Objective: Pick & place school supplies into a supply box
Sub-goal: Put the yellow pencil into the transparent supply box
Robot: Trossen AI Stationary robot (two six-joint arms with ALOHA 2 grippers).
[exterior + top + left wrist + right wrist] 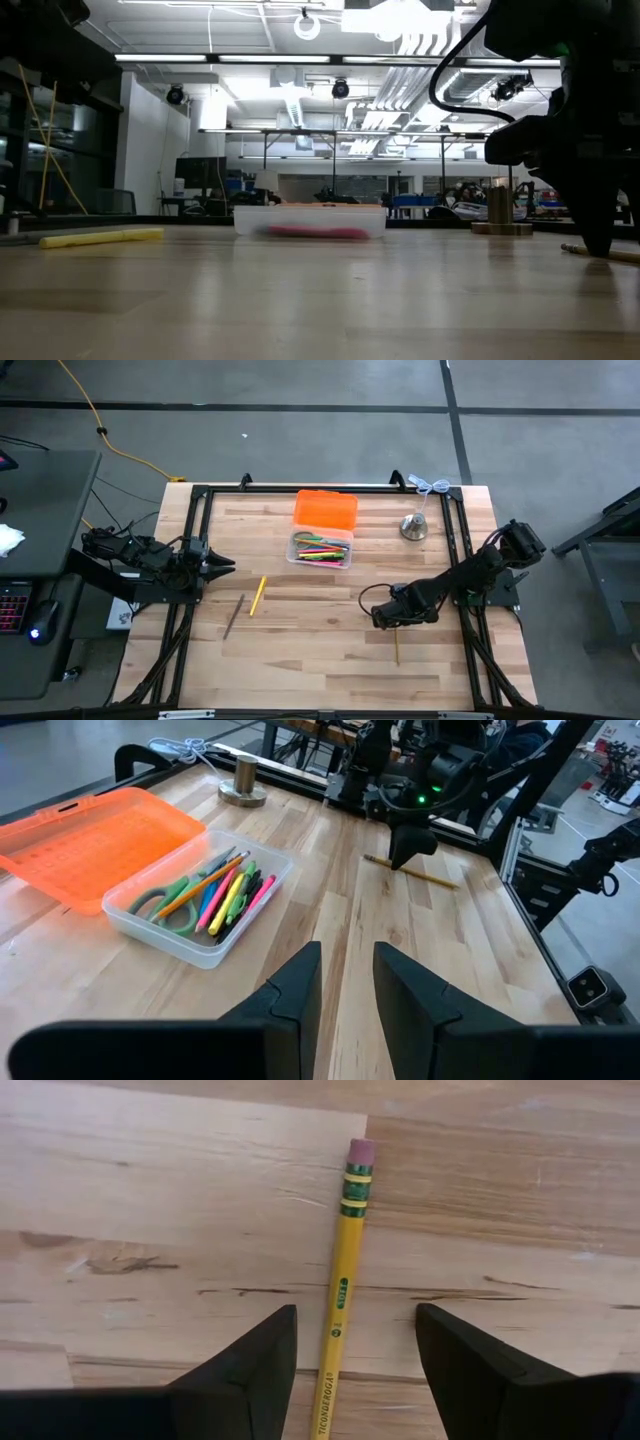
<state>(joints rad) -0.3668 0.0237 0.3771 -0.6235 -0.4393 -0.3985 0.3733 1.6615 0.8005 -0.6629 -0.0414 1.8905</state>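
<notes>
- The supply box (321,549) is set near the far middle of the table (300,660), with its lid (325,510) laid open behind it.
- Pens, markers and scissors (165,905) are held inside the box.
- A metal cylinder on a round base is placed to the right of the box.
- Two markers (257,595) (233,616) are laid left of centre, near the left claw (222,566).
- A pencil (343,1280) is lain between the fingers of the right claw (355,1370), on the table.

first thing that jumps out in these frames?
The supply box at the table's far middle, its bright orange lid flipped open and colourful pens and green scissors already inside. Next, the right gripper, open and straddling a yellow pencil lying flat on the wood. The left gripper waits empty at the left edge.
</notes>
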